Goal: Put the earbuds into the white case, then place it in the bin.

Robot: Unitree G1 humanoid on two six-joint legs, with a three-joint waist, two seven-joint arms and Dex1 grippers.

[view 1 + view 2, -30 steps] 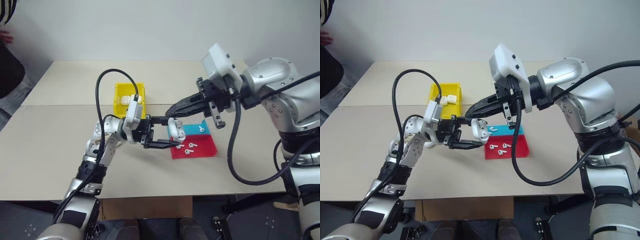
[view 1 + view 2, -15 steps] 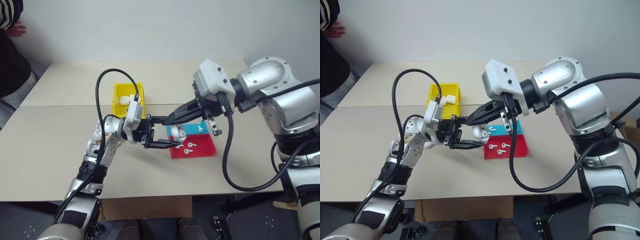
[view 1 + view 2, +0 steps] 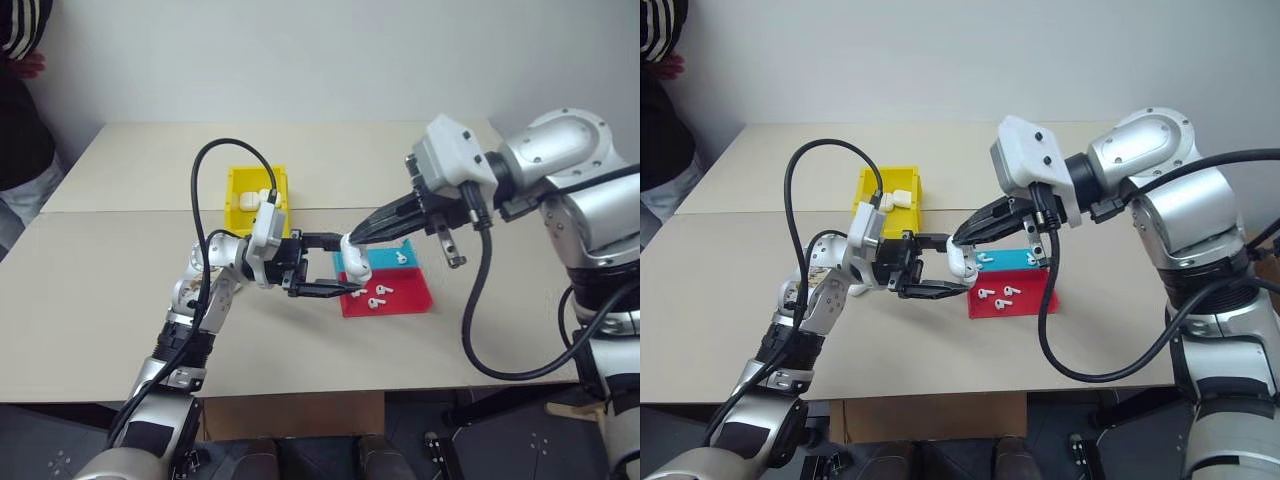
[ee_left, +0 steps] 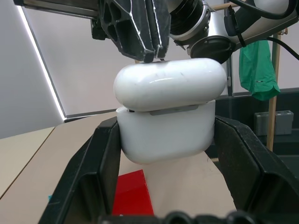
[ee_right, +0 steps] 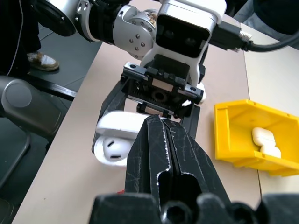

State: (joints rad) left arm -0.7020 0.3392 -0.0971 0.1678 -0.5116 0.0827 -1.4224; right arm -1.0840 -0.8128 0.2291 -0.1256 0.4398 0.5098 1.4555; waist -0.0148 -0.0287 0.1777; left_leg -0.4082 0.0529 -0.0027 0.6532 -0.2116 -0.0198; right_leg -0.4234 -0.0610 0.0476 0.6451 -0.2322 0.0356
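Note:
My left gripper (image 3: 347, 264) holds the white case (image 3: 352, 258) by its sides above the table, just left of the tray. In the left wrist view the case (image 4: 166, 109) sits between both fingers (image 4: 100, 158), its lid open and its hinge side facing the camera. My right gripper (image 3: 350, 238) is shut, and its tips (image 4: 154, 53) rest on top of the lid. Several loose earbuds (image 3: 372, 295) lie on the tray. The yellow bin (image 3: 245, 190) stands behind my left wrist and has white cases (image 3: 270, 197) in it.
The shallow red-and-blue tray (image 3: 410, 298) lies under and right of the held case. A black cable (image 3: 205, 190) loops over my left arm, close to the bin. A person (image 3: 20, 90) stands at the far left beyond the table's corner.
My right arm swung to the right and rolled, while its shut tips stayed at the top of the case. The left gripper and the case kept still. The person at the left shifted.

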